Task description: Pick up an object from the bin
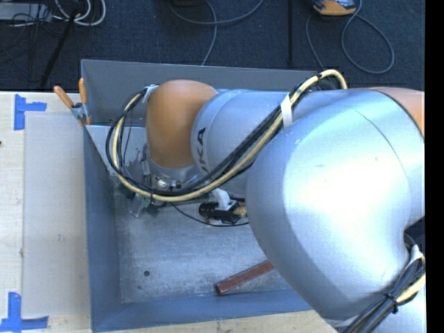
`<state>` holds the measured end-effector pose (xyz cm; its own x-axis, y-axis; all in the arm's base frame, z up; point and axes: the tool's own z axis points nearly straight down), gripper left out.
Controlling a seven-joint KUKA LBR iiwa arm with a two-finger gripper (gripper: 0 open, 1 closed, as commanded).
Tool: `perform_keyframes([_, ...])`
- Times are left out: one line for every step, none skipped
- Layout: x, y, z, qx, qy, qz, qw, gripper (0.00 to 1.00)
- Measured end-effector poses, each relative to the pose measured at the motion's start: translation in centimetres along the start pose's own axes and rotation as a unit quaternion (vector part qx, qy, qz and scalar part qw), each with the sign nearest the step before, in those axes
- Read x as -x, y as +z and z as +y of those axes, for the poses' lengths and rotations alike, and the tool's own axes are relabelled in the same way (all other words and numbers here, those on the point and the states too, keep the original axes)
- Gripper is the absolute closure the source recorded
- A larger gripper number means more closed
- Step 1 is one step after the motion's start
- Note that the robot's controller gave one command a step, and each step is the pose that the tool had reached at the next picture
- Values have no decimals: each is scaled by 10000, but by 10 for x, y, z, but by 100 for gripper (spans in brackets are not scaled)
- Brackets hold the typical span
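Grey metal bin (104, 269) | gripper (144, 198) low at bin's 10 o'clock, under orange wrist cover (173, 120) | open/closed: can't tell | nearest obj: small black-white-orange item (222, 210) at gripper's 3 o'clock, apart | brown flat strip (243, 278) at bin's 6 o'clock, near front wall

The arm (312, 186) enters the bin (100, 241) from the right and lies across its right and middle parts, with the wrist over the back left quarter. Under the wrist, near the left wall, is what seems to be the claw (142, 203), low over the floor. A small thing (222, 208), hard to make out, lies near the bin's middle, beside the arm. A flat bar (243, 277) lies slantwise near the front wall, well apart from the claw.
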<state>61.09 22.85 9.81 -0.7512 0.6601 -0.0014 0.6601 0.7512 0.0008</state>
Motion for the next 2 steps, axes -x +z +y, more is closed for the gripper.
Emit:
perform_keyframes([1,-39,0,9,-6,1,10000,100])
perform_keyframes([1,-38,0,-9,-17,4,10000,100])
